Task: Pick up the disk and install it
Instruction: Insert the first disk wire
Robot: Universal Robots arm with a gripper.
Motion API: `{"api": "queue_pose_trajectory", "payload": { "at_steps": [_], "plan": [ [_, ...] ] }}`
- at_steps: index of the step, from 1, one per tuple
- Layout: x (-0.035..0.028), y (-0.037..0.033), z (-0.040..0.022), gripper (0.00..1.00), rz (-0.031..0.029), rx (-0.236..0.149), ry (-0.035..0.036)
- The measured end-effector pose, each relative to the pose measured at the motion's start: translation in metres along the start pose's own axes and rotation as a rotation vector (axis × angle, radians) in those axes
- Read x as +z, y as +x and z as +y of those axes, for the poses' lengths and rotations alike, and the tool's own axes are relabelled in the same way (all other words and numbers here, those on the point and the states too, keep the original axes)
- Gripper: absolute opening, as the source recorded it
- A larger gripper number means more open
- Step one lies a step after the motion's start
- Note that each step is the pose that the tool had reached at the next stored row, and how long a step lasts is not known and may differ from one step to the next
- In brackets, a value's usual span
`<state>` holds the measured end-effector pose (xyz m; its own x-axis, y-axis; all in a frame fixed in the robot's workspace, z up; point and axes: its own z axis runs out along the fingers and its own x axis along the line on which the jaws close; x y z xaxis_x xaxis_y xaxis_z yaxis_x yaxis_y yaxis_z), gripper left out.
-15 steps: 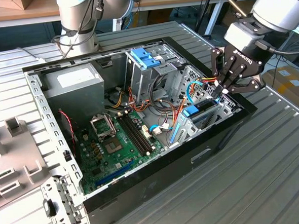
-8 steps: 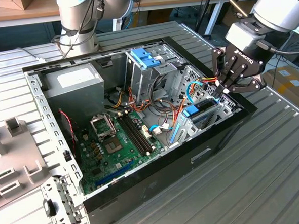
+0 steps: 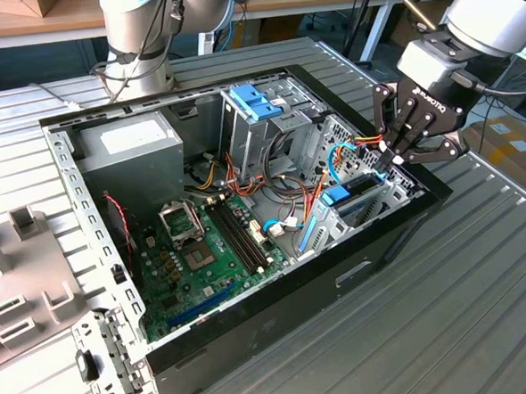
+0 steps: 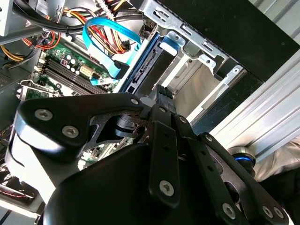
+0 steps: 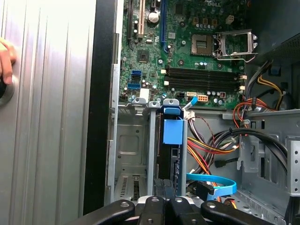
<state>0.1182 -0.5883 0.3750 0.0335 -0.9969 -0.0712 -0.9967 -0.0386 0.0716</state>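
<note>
The disk (image 3: 357, 194) stands on edge in the drive cage at the exterior view's right side of the open computer case (image 3: 339, 277). Blue rails run along it and a blue tab sits at its end. In the first wrist view, the disk (image 5: 169, 154) fills one slot of the cage, with an empty slot beside it. My gripper (image 3: 392, 153) hangs just above the cage with its fingers pressed together. In both wrist views the gripper's (image 4: 161, 93) (image 5: 164, 199) tips sit right at the disk's (image 4: 143, 70) exposed end. I cannot tell whether they touch it.
Orange, red and blue cables (image 3: 345, 147) bunch beside the cage. Also in the case are the green motherboard (image 3: 199, 245), a grey power supply (image 3: 130, 147) and a blue bracket (image 3: 255, 101). A second arm's base (image 3: 137, 44) stands behind. A hand (image 5: 4, 56) rests on the ribbed table.
</note>
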Motion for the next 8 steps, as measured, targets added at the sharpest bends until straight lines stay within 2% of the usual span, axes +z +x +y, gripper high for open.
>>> {"api": "queue_pose_trajectory", "payload": {
  "at_steps": [2, 3, 4, 5, 8],
  "plan": [
    [0.0, 0.0, -0.0001, 0.11, 0.0, 0.0, 0.0005],
    [0.0002, 0.0, -0.0001, 0.11, 0.0, -0.001, 0.0069],
    [0.0005, 0.0, -0.0001, 0.11, 0.0008, -0.002, 0.0239],
    [0.0006, 0.0, -0.0001, 0.11, 0.0013, -0.003, 0.0352],
    [0.0005, 0.0, -0.0002, 0.11, 0.0016, -0.003, 0.0378]
  ]
}}
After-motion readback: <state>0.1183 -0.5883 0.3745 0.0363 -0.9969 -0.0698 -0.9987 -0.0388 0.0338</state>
